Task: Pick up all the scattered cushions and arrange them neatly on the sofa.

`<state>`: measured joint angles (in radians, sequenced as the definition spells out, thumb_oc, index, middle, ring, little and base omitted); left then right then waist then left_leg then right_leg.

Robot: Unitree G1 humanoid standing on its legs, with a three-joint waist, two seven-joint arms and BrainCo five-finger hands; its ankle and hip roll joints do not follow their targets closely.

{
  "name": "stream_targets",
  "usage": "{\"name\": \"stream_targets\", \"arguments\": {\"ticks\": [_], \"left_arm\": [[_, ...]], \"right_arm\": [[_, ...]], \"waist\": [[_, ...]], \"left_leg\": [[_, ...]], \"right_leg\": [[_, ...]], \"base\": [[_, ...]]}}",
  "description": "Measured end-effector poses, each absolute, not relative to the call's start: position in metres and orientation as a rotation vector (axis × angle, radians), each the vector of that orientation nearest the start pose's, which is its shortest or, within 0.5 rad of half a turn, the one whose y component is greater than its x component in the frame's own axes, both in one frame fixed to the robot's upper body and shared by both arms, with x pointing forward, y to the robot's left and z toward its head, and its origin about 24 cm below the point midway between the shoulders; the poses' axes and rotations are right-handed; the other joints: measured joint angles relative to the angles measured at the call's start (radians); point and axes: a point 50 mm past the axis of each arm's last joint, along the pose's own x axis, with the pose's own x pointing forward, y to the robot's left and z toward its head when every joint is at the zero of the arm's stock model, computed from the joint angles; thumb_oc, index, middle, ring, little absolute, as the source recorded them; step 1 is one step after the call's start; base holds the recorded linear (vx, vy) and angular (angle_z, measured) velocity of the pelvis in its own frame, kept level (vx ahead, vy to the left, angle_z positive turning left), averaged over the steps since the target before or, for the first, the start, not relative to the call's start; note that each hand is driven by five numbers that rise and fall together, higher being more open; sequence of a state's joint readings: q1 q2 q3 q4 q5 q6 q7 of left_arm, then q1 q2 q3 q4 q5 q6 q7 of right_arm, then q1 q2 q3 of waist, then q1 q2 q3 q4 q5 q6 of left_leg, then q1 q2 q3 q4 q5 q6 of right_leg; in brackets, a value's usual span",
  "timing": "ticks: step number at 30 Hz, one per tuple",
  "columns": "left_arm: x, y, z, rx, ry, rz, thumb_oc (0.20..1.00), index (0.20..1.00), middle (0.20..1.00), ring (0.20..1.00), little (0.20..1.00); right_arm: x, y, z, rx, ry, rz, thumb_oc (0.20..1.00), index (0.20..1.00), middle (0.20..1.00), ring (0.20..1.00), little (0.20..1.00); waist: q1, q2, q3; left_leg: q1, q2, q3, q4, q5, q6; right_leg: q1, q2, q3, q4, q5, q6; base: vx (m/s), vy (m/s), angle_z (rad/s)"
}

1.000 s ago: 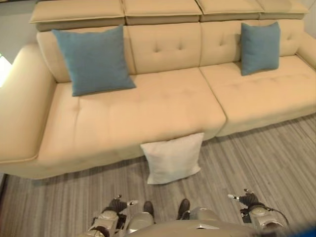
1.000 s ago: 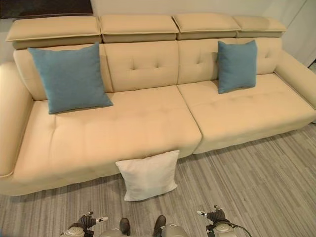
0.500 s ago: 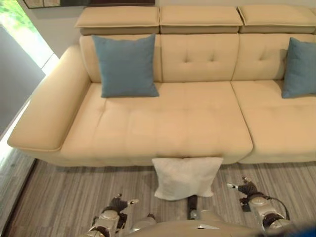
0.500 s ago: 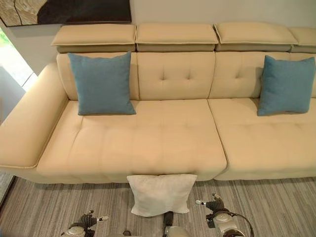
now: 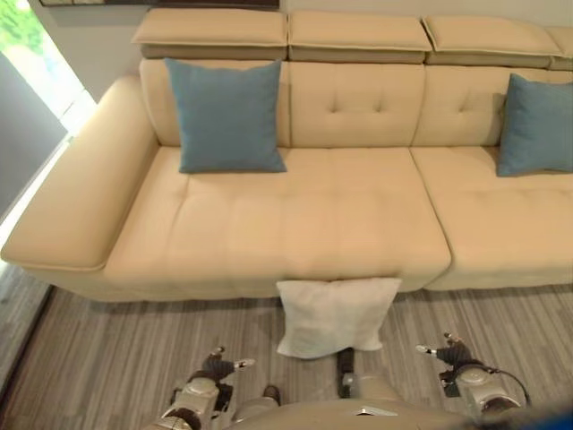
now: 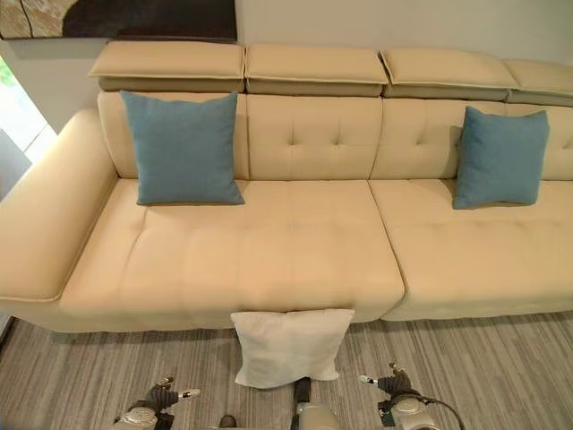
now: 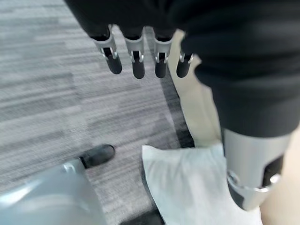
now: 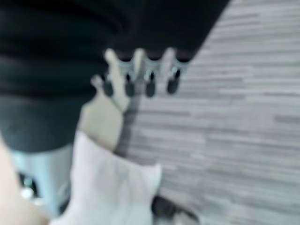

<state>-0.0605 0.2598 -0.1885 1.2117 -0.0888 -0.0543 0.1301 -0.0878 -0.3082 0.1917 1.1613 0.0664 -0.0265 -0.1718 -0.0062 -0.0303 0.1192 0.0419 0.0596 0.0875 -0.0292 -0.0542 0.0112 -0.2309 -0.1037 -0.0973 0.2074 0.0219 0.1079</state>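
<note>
A white cushion (image 5: 334, 315) leans upright on the floor against the front of the beige sofa (image 5: 304, 224), just ahead of me. Two blue cushions stand against the sofa's backrest: one at the left (image 5: 227, 116), one at the right (image 5: 535, 125). My left hand (image 5: 213, 369) hangs low at the bottom left, fingers straight and empty; in its wrist view the fingers (image 7: 137, 58) point at the floor with the white cushion (image 7: 187, 185) beyond. My right hand (image 5: 452, 356) hangs at the bottom right, likewise open and empty, with the white cushion (image 8: 110, 187) showing past it.
Grey striped floor (image 5: 107, 358) runs along the sofa's front. The sofa's wide left armrest (image 5: 76, 206) borders a bright opening at the far left. A dark picture (image 6: 116, 18) hangs on the wall behind.
The camera has shifted a little; the sofa and cushions sit slightly further left in view. Both hands stay low and empty.
</note>
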Motion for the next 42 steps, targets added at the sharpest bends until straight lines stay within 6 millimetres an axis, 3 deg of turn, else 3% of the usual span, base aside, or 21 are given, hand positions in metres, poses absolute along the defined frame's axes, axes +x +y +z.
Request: {"name": "stream_targets", "arguments": {"ticks": [2,3,6,10,15,17,21,23,24,25,31,32,33,35,38,42], "left_arm": [[0.114,0.249,-0.150,0.358,1.111,0.164,1.000,1.000,1.000,1.000,1.000],[0.111,0.251,-0.151,0.363,1.120,0.169,1.000,1.000,1.000,1.000,1.000],[0.107,0.245,-0.154,0.345,1.135,0.162,1.000,1.000,1.000,1.000,1.000],[0.110,0.231,-0.155,0.309,1.116,0.142,1.000,1.000,1.000,1.000,1.000],[0.139,0.224,-0.145,0.294,1.005,0.125,1.000,1.000,1.000,1.000,1.000],[0.161,0.222,-0.137,0.278,0.937,0.134,1.000,1.000,1.000,1.000,1.000],[0.224,0.218,-0.102,0.260,0.724,0.165,1.000,1.000,1.000,1.000,1.000],[0.261,0.218,-0.072,0.258,0.577,0.195,1.000,1.000,1.000,1.000,1.000],[0.287,0.218,-0.049,0.243,0.488,0.224,1.000,1.000,1.000,1.000,1.000],[0.306,0.214,-0.029,0.233,0.407,0.249,1.000,1.000,1.000,1.000,1.000],[0.340,0.214,0.014,0.223,0.255,0.316,1.000,1.000,1.000,1.000,1.000],[0.349,0.213,0.027,0.211,0.216,0.332,1.000,1.000,1.000,1.000,1.000],[0.364,0.208,0.053,0.208,0.138,0.324,1.000,1.000,1.000,1.000,1.000],[0.377,0.201,0.079,0.185,0.065,0.322,1.000,1.000,1.000,1.000,1.000],[0.390,0.191,0.107,0.187,-0.013,0.298,1.000,1.000,1.000,1.000,1.000],[0.397,0.184,0.126,0.203,-0.077,0.278,1.000,1.000,1.000,1.000,1.000]], "right_arm": [[0.142,-0.256,-0.138,-0.422,1.025,-0.188,1.000,1.000,1.000,1.000,1.000],[0.143,-0.256,-0.137,-0.423,1.021,-0.189,1.000,1.000,1.000,1.000,1.000],[0.152,-0.262,-0.131,-0.439,0.993,-0.200,1.000,1.000,1.000,1.000,1.000],[0.163,-0.264,-0.124,-0.445,0.941,-0.200,1.000,1.000,1.000,1.000,1.000],[0.167,-0.269,-0.120,-0.460,0.920,-0.214,1.000,1.000,1.000,1.000,1.000],[0.173,-0.274,-0.115,-0.470,0.898,-0.237,1.000,1.000,1.000,1.000,1.000],[0.213,-0.275,-0.093,-0.464,0.773,-0.275,1.000,1.000,1.000,1.000,1.000],[0.244,-0.274,-0.071,-0.449,0.669,-0.316,1.000,1.000,1.000,1.000,1.000],[0.274,-0.270,-0.047,-0.418,0.564,-0.343,1.000,1.000,1.000,1.000,1.000],[0.295,-0.265,-0.025,-0.391,0.463,-0.367,1.000,1.000,1.000,1.000,1.000],[0.341,-0.250,0.031,-0.334,0.251,-0.411,1.000,1.000,1.000,1.000,1.000],[0.351,-0.246,0.048,-0.309,0.190,-0.428,1.000,1.000,1.000,1.000,1.000],[0.365,-0.248,0.081,-0.297,0.079,-0.459,1.000,1.000,1.000,1.000,1.000],[0.377,-0.247,0.113,-0.281,-0.019,-0.481,1.000,1.000,1.000,1.000,1.000],[0.383,-0.250,0.140,-0.262,-0.114,-0.515,1.000,1.000,1.000,1.000,1.000],[0.382,-0.255,0.149,-0.238,-0.147,-0.564,1.000,1.000,1.000,1.000,1.000]], "waist": [[-0.001,-0.016,-0.008],[0.002,-0.026,-0.012],[0.002,0.007,-0.005],[-0.003,0.047,-0.002],[-0.004,0.054,0.013],[-0.006,0.054,0.046],[-0.014,0.041,0.152],[-0.021,0.015,0.195],[-0.032,0.007,0.252],[-0.035,-0.002,0.296],[-0.044,-0.004,0.320],[-0.055,-0.005,0.317],[-0.060,-0.004,0.315],[-0.063,-0.003,0.317],[-0.061,-0.002,0.318],[-0.069,-0.001,0.294]], "left_leg": [[-0.006,-0.013,-0.012,-0.002,0.009,-0.012],[-0.008,-0.020,-0.016,-0.001,0.015,-0.018],[-0.010,0.007,-0.033,0.004,0.020,-0.027],[-0.016,0.032,-0.048,0.005,0.027,-0.043],[-0.054,0.041,-0.052,0.018,0.033,-0.062],[-0.099,0.034,-0.055,0.041,0.040,-0.075],[-0.273,0.016,-0.069,0.141,0.047,-0.076],[-0.447,-0.007,-0.067,0.259,0.018,-0.068],[-0.514,-0.019,-0.066,0.301,0.025,-0.068],[-0.597,-0.023,-0.065,0.380,-0.005,-0.058],[-0.799,-0.012,-0.064,0.481,-0.022,-0.060],[-0.856,-0.012,-0.064,0.501,-0.016,-0.054],[-0.957,-0.011,-0.054,0.548,-0.025,-0.051],[-1.037,-0.011,-0.052,0.586,-0.022,-0.055],[-1.118,-0.008,-0.051,0.648,-0.046,-0.055],[-1.205,-0.011,-0.045,0.708,-0.082,-0.051]], "right_leg": [[0.042,-0.030,0.004,-0.007,-0.034,0.008],[0.075,-0.037,0.003,-0.069,-0.050,-0.002],[0.161,-0.002,-0.006,-0.218,0.013,-0.016],[0.202,0.028,-0.028,-0.302,0.052,-0.036],[0.173,0.040,-0.031,-0.298,0.058,-0.042],[0.129,0.037,-0.030,-0.274,0.065,-0.048],[-0.077,0.013,-0.026,-0.105,0.046,-0.051],[-0.274,-0.021,-0.017,0.059,-0.007,-0.059],[-0.344,-0.034,-0.007,0.110,-0.005,-0.058],[-0.422,-0.044,0.004,0.174,-0.021,-0.064],[-0.616,-0.045,0.031,0.236,-0.020,-0.063],[-0.673,-0.044,0.038,0.253,-0.009,-0.065],[-0.779,-0.046,0.050,0.299,-0.013,-0.072],[-0.856,-0.044,0.056,0.326,0.001,-0.081],[-0.937,-0.046,0.062,0.382,-0.015,-0.093],[-1.035,-0.047,0.081,0.449,-0.054,-0.090]], "base": [[0.03,-0.133,0.11],[0.06,-0.164,0.17],[0.05,-0.092,0.12],[0.00,-0.074,0.09],[-0.09,-0.025,0.01],[-0.25,-0.006,-0.01],[-0.26,0.016,0.06],[-0.15,0.014,0.13],[-0.25,0.008,0.10],[-0.14,-0.011,0.09],[-0.08,0.008,-0.07],[-0.10,0.027,-0.03],[-0.08,0.034,-0.06],[-0.01,0.022,-0.04],[0.00,0.001,-0.01],[0.00,-0.001,-0.01]]}}
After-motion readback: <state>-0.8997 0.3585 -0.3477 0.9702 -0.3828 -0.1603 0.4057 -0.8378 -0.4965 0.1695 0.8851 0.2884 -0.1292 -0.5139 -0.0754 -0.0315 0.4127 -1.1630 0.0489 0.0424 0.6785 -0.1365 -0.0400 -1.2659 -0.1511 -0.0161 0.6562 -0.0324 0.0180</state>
